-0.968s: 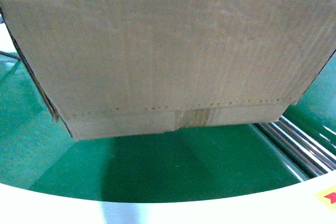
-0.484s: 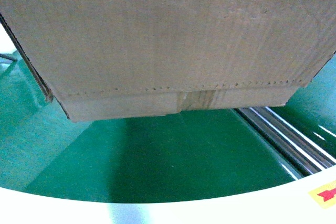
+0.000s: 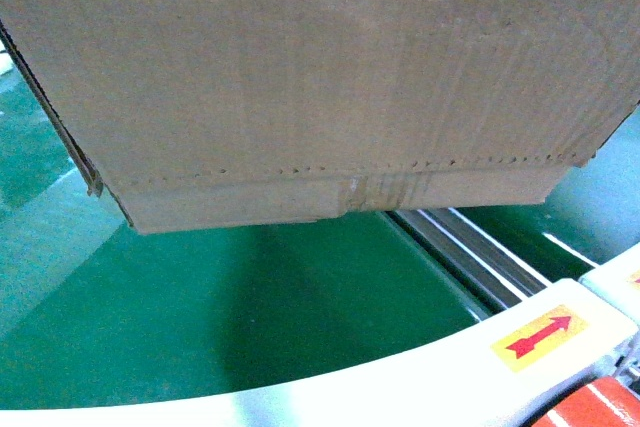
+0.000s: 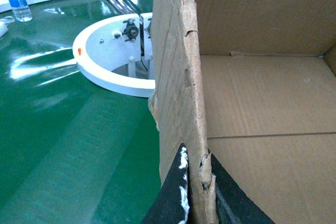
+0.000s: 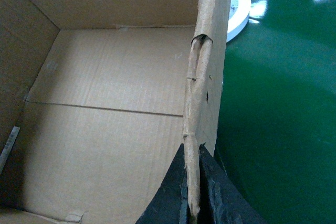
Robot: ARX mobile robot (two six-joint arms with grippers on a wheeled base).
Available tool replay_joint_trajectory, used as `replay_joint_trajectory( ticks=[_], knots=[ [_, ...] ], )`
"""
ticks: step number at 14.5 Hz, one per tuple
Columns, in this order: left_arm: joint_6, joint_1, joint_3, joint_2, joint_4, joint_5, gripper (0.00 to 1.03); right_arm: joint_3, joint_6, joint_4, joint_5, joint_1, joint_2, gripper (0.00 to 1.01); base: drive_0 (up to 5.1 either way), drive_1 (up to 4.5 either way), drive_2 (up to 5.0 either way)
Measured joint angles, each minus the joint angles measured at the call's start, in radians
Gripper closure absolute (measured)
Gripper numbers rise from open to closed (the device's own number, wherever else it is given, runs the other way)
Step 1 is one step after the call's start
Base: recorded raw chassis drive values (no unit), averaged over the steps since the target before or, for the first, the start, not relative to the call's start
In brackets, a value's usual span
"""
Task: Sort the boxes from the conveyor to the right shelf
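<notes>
The cardboard carton [image 3: 320,77] is empty: both wrist views look down into a bare corrugated floor with nothing on it. Judged from that, it should be light for its bulk but awkward, a wide open-topped shell with ragged, torn top edges and thin walls that will flex or tear further if pinched hard or twisted. The sound places to hold it are where it is held now, on the two opposite side walls near the rim, one hand to each side, so the load stays balanced.

The left hand [image 4: 195,192] is clamped on the carton's left wall, one dark finger inside and one outside, with the torn cardboard edge running up between them. The right hand [image 5: 193,192] grips the right wall in the same way, fingers closed down to the thickness of the board. Neither hand touches anything else.

The carton hangs between the two hands, filling the upper part of the head view. Its taped base seam looks clear of the green conveyor belt [image 3: 300,317] below, casting a shadow on it, though contact at the far edge cannot be ruled out. Beyond the right hand lie the steel rollers [image 3: 460,247] and the white rim [image 3: 400,372] with its yellow arrow sticker [image 3: 538,335]. The shelf is not in view.
</notes>
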State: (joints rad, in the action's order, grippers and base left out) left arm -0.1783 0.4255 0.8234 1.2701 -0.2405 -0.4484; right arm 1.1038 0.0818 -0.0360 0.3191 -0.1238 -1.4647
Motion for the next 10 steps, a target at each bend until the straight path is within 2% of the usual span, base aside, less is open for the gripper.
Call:
replay_joint_trajectory(
  ticks=[10],
  knots=[
    [0.000, 0.000, 0.000, 0.000, 0.000, 0.000, 1.00, 0.000, 0.000, 0.000, 0.000, 0.000, 0.000, 0.99, -1.4, -1.36, -1.4]
  ],
)
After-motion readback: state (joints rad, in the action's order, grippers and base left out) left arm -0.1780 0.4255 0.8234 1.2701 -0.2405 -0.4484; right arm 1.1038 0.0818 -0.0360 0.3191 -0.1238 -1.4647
